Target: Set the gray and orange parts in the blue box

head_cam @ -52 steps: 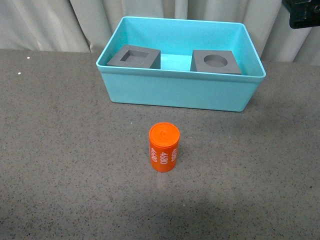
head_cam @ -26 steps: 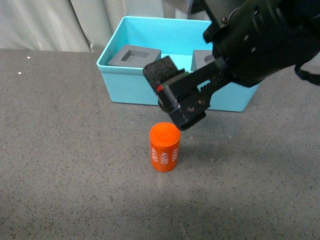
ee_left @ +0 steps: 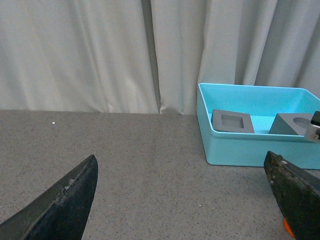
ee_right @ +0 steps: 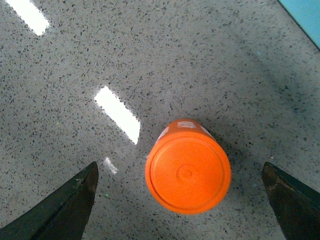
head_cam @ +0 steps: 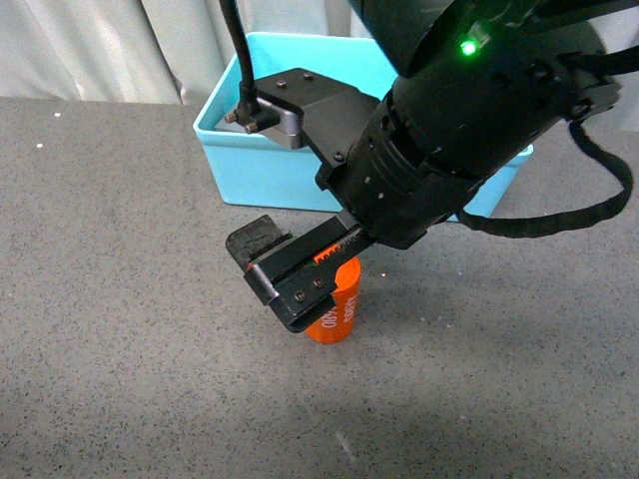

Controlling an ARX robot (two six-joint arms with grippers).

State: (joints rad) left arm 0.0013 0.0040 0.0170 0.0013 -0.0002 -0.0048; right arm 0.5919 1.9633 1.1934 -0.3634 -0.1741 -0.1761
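Observation:
The orange cylinder stands upright on the grey table, seen from above in the right wrist view. My right gripper is open, a finger on each side of the cylinder and not touching it. In the front view the right gripper hangs over the cylinder and hides most of it. The blue box holds both gray cubes: the square-recess one and the round-recess one. My left gripper is open and empty, high over the table, left of the box.
My right arm covers most of the blue box and both cubes in the front view. A white curtain hangs behind the table. A corner of the box shows in the right wrist view.
My right arm has swung in from the upper right and come down over the orange cylinder. The cylinder and the cubes have not moved.

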